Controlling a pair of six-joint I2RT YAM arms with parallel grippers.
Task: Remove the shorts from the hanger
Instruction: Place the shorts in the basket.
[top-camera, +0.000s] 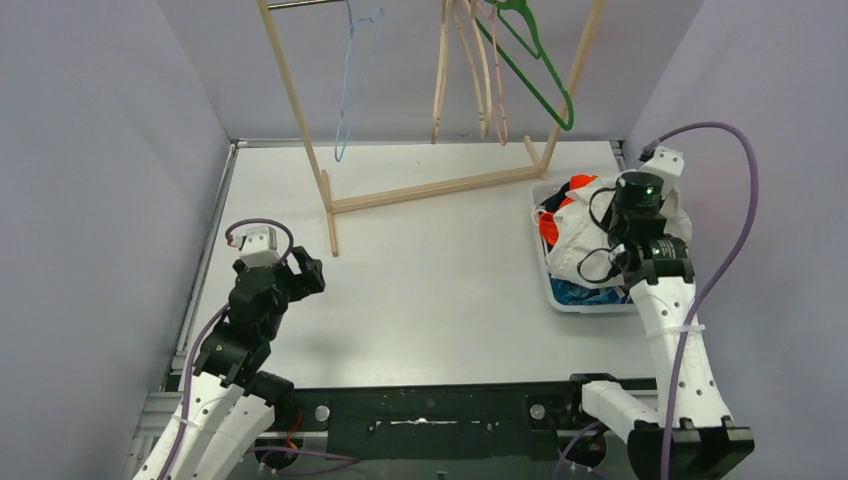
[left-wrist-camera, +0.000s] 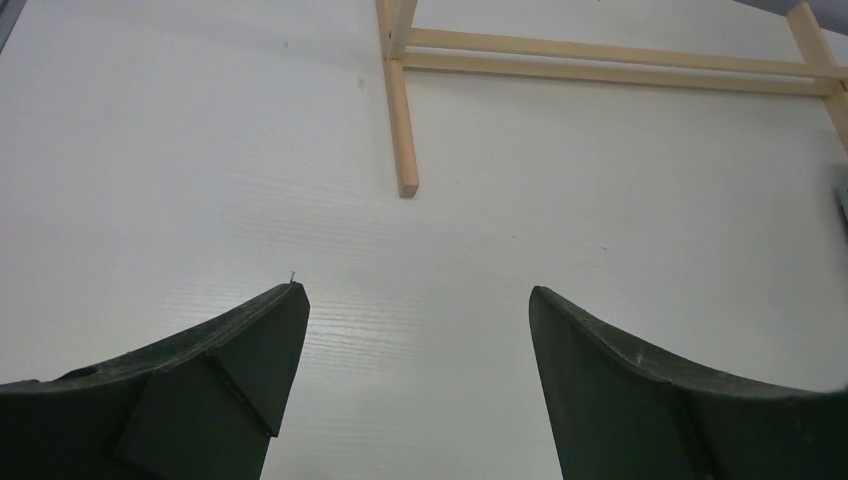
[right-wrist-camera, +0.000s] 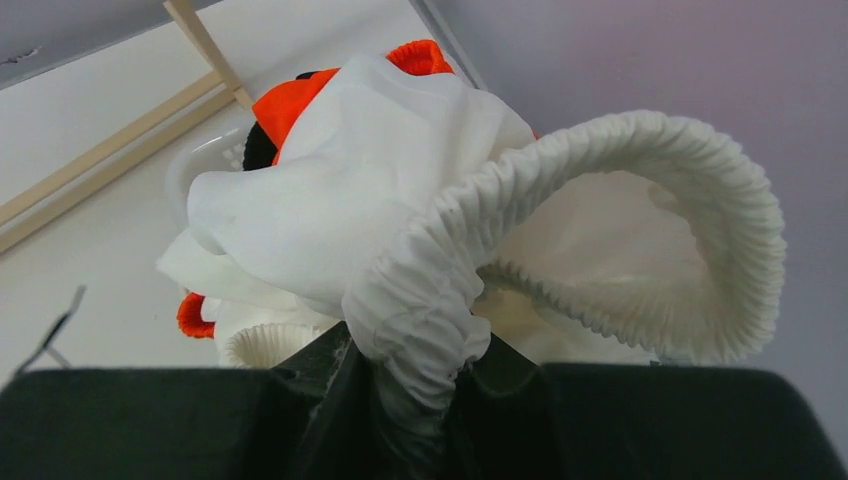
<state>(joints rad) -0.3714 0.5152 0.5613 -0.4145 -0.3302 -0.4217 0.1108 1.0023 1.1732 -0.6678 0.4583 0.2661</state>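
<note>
Our right gripper (right-wrist-camera: 415, 395) is clamped on the elastic waistband (right-wrist-camera: 640, 150) of the white shorts (right-wrist-camera: 340, 190), and the band bulges out of the pinch in a wide loop. The shorts hang and heap over the bin (top-camera: 590, 308) at the right of the table (left-wrist-camera: 150, 150), on top of orange shorts (right-wrist-camera: 285, 105) and a blue pair (top-camera: 580, 292). The hangers (top-camera: 566, 118) on the rack (top-camera: 430, 188) look bare, so we judge the job close to done, with only the drop left

The risks we see:
- The band sits deep between the fingers. If we pull away before the jaws part fully, the shorts could come with us and drag back out of the bin
- The pile stands well above the rim. A release too far to one side may let the white pair slide over the edge onto the table
- Tugging the white pair could also pull the orange one out, since they lie touching
- The loop could catch on a finger as we withdraw

Our left gripper (left-wrist-camera: 415, 292) hangs with its jaws wide apart and holding nothing, over bare table near the rack's foot, well apart from the bin, so it cannot help catch a slip
</note>
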